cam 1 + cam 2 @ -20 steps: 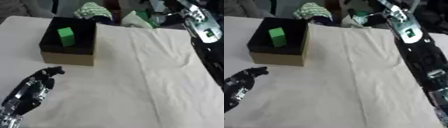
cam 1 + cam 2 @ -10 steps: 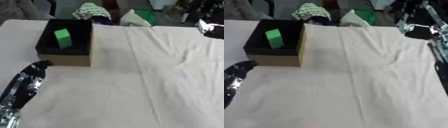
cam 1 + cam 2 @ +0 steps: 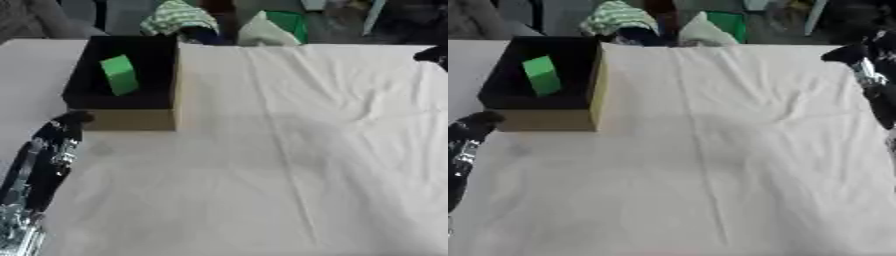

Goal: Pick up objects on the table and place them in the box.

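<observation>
A box with tan sides and a black inside stands at the table's far left. A green block leans inside it. My left hand hangs open above the cloth at the lower left, fingers straight, their tips just short of the box's near left corner. My right hand hangs at the right edge over the cloth, blurred; its fingers look relaxed and hold nothing. No loose object shows on the white cloth.
Beyond the table's far edge lie a green-and-white striped cloth and a white and green item. The white cloth is creased down the middle. Dark clutter fills the far right corner.
My right arm has drawn back from the far edge near the white and green item to the table's right side. The view has shifted. My left hand stays at the lower left.
</observation>
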`<state>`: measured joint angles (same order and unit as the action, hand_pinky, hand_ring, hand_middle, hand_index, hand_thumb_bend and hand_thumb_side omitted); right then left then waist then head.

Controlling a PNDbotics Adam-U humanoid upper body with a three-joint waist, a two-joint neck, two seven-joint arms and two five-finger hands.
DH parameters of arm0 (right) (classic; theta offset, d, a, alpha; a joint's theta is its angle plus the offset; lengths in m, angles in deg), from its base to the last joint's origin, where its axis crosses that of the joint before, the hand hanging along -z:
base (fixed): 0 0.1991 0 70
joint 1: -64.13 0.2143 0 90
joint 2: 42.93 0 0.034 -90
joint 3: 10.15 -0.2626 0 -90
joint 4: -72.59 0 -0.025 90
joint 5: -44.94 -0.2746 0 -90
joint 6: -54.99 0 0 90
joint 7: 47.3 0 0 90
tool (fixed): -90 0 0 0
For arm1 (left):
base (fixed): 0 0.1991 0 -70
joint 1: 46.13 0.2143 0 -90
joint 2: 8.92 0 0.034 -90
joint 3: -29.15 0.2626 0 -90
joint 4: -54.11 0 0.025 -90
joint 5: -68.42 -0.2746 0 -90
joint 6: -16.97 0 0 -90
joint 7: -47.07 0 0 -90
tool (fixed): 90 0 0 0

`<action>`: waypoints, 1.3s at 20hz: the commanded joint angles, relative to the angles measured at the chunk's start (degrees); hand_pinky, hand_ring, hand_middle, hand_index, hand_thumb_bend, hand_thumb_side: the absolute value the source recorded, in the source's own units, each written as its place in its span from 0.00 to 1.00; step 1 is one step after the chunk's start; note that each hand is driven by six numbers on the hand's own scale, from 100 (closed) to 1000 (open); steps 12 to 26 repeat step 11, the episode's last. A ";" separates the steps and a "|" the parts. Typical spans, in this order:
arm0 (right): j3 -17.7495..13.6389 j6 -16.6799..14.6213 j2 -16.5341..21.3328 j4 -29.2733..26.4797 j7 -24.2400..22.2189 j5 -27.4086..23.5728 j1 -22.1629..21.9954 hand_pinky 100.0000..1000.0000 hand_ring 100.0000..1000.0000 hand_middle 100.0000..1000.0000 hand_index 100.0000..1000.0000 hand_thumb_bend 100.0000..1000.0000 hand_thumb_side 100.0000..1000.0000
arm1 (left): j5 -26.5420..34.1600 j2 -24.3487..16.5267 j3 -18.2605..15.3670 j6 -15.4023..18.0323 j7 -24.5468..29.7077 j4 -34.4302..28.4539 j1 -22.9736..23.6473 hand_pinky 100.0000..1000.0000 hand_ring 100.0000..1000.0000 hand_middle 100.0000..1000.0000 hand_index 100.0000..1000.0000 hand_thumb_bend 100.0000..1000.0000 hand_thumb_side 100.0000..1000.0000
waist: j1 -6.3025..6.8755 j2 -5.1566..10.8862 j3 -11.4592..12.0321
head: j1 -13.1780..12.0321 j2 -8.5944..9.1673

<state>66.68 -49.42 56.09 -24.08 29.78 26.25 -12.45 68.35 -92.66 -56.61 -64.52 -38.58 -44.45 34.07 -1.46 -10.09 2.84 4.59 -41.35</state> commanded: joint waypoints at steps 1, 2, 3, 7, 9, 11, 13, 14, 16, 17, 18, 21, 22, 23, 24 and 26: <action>-1.38 1.34 -0.85 -2.54 1.12 0.56 -0.51 0.76 0.61 0.66 0.83 0.00 0.44 | -0.46 -0.14 -0.72 0.49 0.18 -1.25 -0.27 1.00 0.94 0.70 0.80 0.00 0.61 | 0.18 0.44 -0.21 | -0.42 -0.52; -1.48 1.56 -1.40 -2.86 1.25 0.82 -0.82 0.76 0.61 0.66 0.83 0.00 0.46 | -0.43 -0.11 -0.74 0.58 0.24 -1.30 -0.33 1.00 0.94 0.70 0.80 0.00 0.61 | 0.24 0.36 -0.26 | -0.46 -0.57; -1.53 1.83 -2.10 -3.07 1.31 1.03 -1.14 0.76 0.61 0.66 0.83 0.00 0.46 | -0.39 -0.09 -0.73 0.70 0.35 -1.40 -0.36 1.00 0.94 0.70 0.80 0.00 0.61 | 0.35 0.26 -0.36 | -0.51 -0.69; -1.66 2.48 -4.71 -3.89 0.74 2.35 -2.30 0.76 0.61 0.66 0.83 0.00 0.50 | -0.31 0.03 -0.75 1.09 1.01 -1.63 -0.33 1.00 0.94 0.70 0.80 0.00 0.61 | 0.83 -0.18 -0.73 | -0.52 -1.07; -1.58 2.65 -5.71 -4.22 0.27 2.94 -2.82 0.76 0.61 0.66 0.83 0.00 0.47 | -0.33 0.14 -0.84 1.21 1.19 -1.64 -0.20 1.00 0.95 0.70 0.80 0.00 0.60 | 1.05 -0.28 -0.92 | -0.59 -1.51; -1.59 2.74 -6.65 -4.48 -0.20 3.45 -3.31 0.76 0.61 0.66 0.83 0.00 0.52 | -0.34 0.26 -0.89 1.26 1.29 -1.65 -0.19 1.00 0.95 0.70 0.80 0.00 0.61 | 1.25 -0.44 -1.18 | -0.80 -1.90; -1.59 2.74 -6.65 -4.48 -0.20 3.45 -3.31 0.76 0.61 0.66 0.83 0.00 0.52 | -0.34 0.26 -0.89 1.26 1.29 -1.65 -0.19 1.00 0.95 0.70 0.80 0.00 0.61 | 1.25 -0.44 -1.18 | -0.80 -1.90; -1.59 2.74 -6.65 -4.48 -0.20 3.45 -3.31 0.76 0.61 0.66 0.83 0.00 0.52 | -0.34 0.26 -0.89 1.26 1.29 -1.65 -0.19 1.00 0.95 0.70 0.80 0.00 0.61 | 1.25 -0.44 -1.18 | -0.80 -1.90; -1.59 2.74 -6.65 -4.48 -0.20 3.45 -3.31 0.76 0.61 0.66 0.83 0.00 0.52 | -0.34 0.26 -0.89 1.26 1.29 -1.65 -0.19 1.00 0.95 0.70 0.80 0.00 0.61 | 1.25 -0.44 -1.18 | -0.80 -1.90; -1.59 2.74 -6.65 -4.48 -0.20 3.45 -3.31 0.76 0.61 0.66 0.83 0.00 0.52 | -0.34 0.26 -0.89 1.26 1.29 -1.65 -0.19 1.00 0.95 0.70 0.80 0.00 0.61 | 1.25 -0.44 -1.18 | -0.80 -1.90; -1.59 2.74 -6.65 -4.48 -0.20 3.45 -3.31 0.76 0.61 0.66 0.83 0.00 0.52 | -0.34 0.26 -0.89 1.26 1.29 -1.65 -0.19 1.00 0.95 0.70 0.80 0.00 0.61 | 1.25 -0.44 -1.18 | -0.80 -1.90; -1.59 2.74 -6.65 -4.48 -0.20 3.45 -3.31 0.76 0.61 0.66 0.83 0.00 0.52 | -0.34 0.26 -0.89 1.26 1.29 -1.65 -0.19 1.00 0.95 0.70 0.80 0.00 0.61 | 1.25 -0.44 -1.18 | -0.80 -1.90; -1.59 2.74 -6.65 -4.48 -0.20 3.45 -3.31 0.76 0.61 0.66 0.83 0.00 0.52 | -0.34 0.26 -0.89 1.26 1.29 -1.65 -0.19 1.00 0.95 0.70 0.80 0.00 0.61 | 1.25 -0.44 -1.18 | -0.80 -1.90; -1.59 2.74 -6.65 -4.48 -0.20 3.45 -3.31 0.76 0.61 0.66 0.83 0.00 0.52 | -0.34 0.26 -0.89 1.26 1.29 -1.65 -0.19 1.00 0.95 0.70 0.80 0.00 0.61 | 1.25 -0.44 -1.18 | -0.80 -1.90; -1.59 2.74 -6.65 -4.48 -0.20 3.45 -3.31 0.76 0.61 0.66 0.83 0.00 0.52 | -0.34 0.26 -0.89 1.26 1.29 -1.65 -0.19 1.00 0.95 0.70 0.80 0.00 0.61 | 1.25 -0.44 -1.18 | -0.80 -1.90; -1.59 2.74 -6.65 -4.48 -0.20 3.45 -3.31 0.76 0.61 0.66 0.83 0.00 0.52 | -0.34 0.26 -0.89 1.26 1.29 -1.65 -0.19 1.00 0.95 0.70 0.80 0.00 0.61 | 1.25 -0.44 -1.18 | -0.80 -1.90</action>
